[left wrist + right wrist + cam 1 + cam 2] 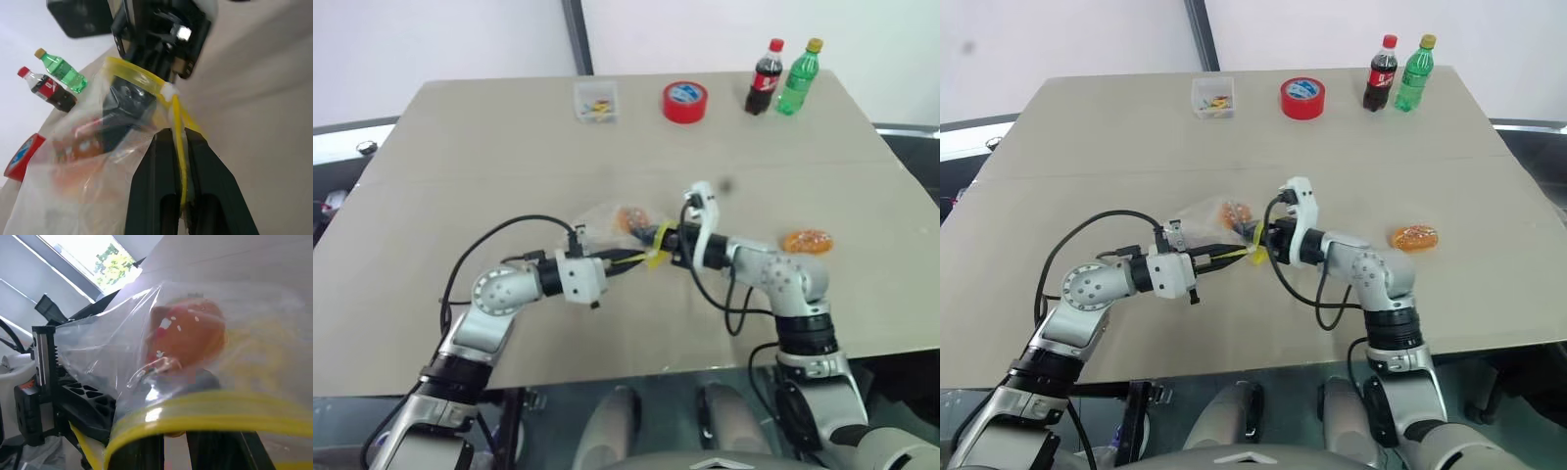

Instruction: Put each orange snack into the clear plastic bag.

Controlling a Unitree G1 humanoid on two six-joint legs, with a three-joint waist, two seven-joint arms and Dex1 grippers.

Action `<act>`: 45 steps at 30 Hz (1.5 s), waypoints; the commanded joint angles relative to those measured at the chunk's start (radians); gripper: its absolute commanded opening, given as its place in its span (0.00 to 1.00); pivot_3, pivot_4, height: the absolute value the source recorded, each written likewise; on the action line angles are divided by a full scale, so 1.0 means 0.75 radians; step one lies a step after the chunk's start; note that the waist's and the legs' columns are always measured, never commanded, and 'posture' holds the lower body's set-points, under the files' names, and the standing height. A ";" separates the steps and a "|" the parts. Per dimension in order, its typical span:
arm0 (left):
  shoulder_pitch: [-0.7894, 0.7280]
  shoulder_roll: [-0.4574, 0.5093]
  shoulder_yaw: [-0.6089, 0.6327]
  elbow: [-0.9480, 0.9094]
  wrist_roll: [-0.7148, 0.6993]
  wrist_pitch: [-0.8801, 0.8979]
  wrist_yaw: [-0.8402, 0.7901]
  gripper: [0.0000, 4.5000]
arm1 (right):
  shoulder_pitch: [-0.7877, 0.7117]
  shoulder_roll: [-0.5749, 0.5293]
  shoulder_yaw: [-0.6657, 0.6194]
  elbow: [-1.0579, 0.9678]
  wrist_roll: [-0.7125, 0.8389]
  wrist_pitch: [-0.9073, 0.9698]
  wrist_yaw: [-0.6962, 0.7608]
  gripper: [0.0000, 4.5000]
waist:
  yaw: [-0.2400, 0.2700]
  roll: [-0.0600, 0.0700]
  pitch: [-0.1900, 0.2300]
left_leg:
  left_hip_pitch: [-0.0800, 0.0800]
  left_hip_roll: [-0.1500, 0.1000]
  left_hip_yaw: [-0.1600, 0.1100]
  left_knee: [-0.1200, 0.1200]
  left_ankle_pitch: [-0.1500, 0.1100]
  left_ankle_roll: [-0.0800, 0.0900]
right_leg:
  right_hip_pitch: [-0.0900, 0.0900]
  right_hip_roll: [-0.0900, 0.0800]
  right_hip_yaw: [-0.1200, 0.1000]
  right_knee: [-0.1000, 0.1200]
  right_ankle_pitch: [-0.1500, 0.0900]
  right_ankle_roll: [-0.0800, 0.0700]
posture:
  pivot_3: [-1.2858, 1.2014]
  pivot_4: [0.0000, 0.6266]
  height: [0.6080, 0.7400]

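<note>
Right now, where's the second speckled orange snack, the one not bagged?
In the head views, the loose orange snack lies on the tan table on the robot's right, just beyond the right arm's elbow.

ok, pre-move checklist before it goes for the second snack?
1. Left gripper shut on the yellow seal strip of the clear plastic bag: ok.
2. First orange speckled snack inside the bag: ok.
3. Right gripper clear of the bag mouth: not ok, fingers inside it.
4. Second orange speckled snack on the beige table, unobstructed: ok.
5. Bag mouth open: ok.
</note>
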 commanded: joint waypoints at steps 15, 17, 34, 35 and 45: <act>-0.341 -0.171 0.142 0.359 -0.199 0.382 0.060 0.00 | 0.031 -0.269 0.076 -0.078 -0.494 -0.657 -0.237 0.87 | 0.000 0.000 0.000 | 0.000 -0.002 0.001 0.001 0.000 0.000 | 0.000 0.000 0.000 0.001 0.000 0.000 | 0.52 0.24 0.97; -0.361 -0.182 0.155 0.384 -0.221 0.446 0.055 0.00 | 0.082 -0.374 0.112 -0.204 -0.478 -0.623 -0.129 0.87 | 0.002 0.000 0.000 | -0.001 -0.002 0.000 0.001 0.000 0.000 | 0.000 -0.001 0.000 -0.001 0.000 0.000 | 0.52 0.24 0.97; -0.291 -0.206 0.128 0.263 -0.127 0.342 0.052 0.00 | 0.441 -0.312 -0.310 -1.031 -0.672 0.353 -0.712 1.00 | 0.012 -0.001 0.000 | -0.001 -0.001 0.000 0.001 0.000 0.000 | 0.000 -0.001 0.000 -0.001 0.000 0.000 | 0.52 0.24 0.97; -0.292 -0.211 0.127 0.258 -0.126 0.347 0.054 0.00 | 0.416 -0.250 -0.340 -1.040 -0.682 0.424 -0.741 1.00 | 0.010 -0.001 0.000 | -0.001 -0.001 0.000 0.001 0.000 0.000 | 0.000 -0.001 0.000 -0.001 0.000 0.000 | 0.52 0.24 0.97; -0.294 -0.219 0.123 0.253 -0.110 0.357 0.043 0.00 | -0.039 0.251 -0.821 -0.916 -0.752 0.682 -0.867 1.00 | 0.018 0.000 0.000 | 0.000 -0.004 -0.002 0.002 0.000 0.000 | 0.000 -0.001 -0.001 0.003 0.000 0.000 | 0.52 0.24 0.97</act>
